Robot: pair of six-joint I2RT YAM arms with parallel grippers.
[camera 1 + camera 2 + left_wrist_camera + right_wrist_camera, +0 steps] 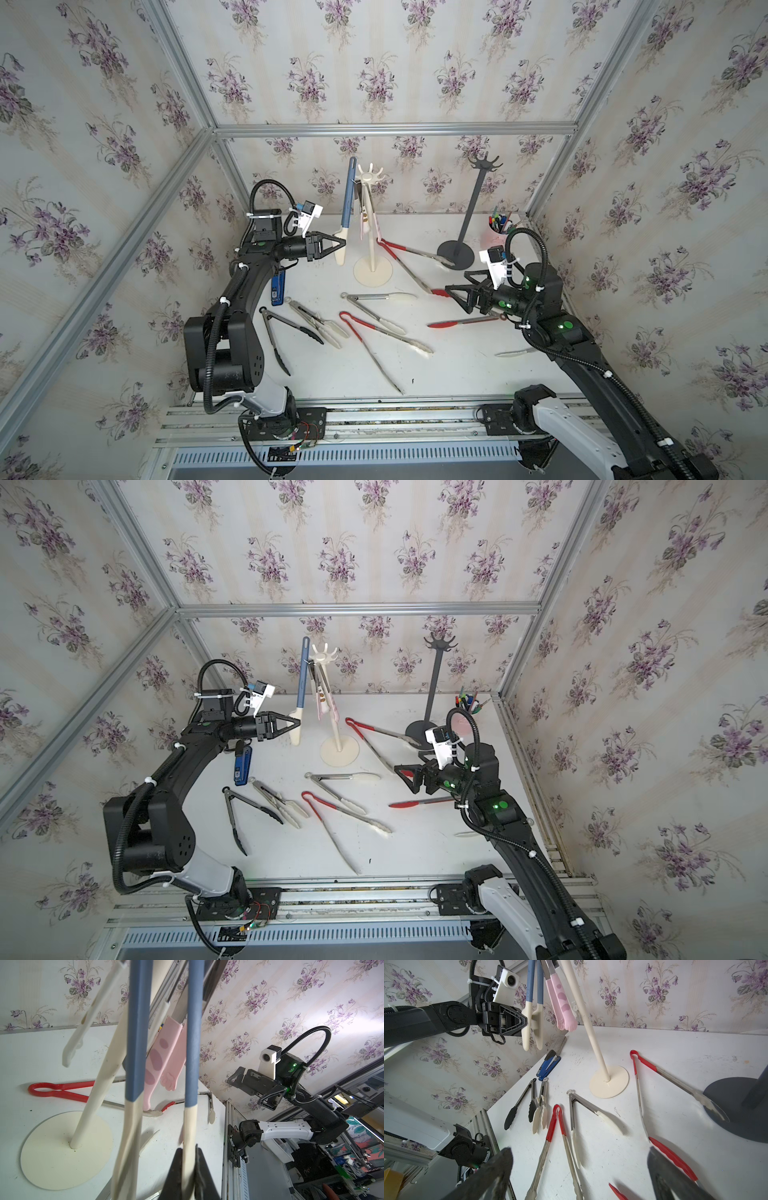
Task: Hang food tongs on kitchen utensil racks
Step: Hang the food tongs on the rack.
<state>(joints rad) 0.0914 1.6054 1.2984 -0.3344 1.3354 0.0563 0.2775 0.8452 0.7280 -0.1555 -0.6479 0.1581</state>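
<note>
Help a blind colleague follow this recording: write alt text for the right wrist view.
The left gripper is shut on one cream tip of upright blue-grey tongs, next to pink tongs and the cream rack. Several more tongs and a blue stapler lie on the white table, with the right gripper, jaws wide open, in the foreground.
</note>
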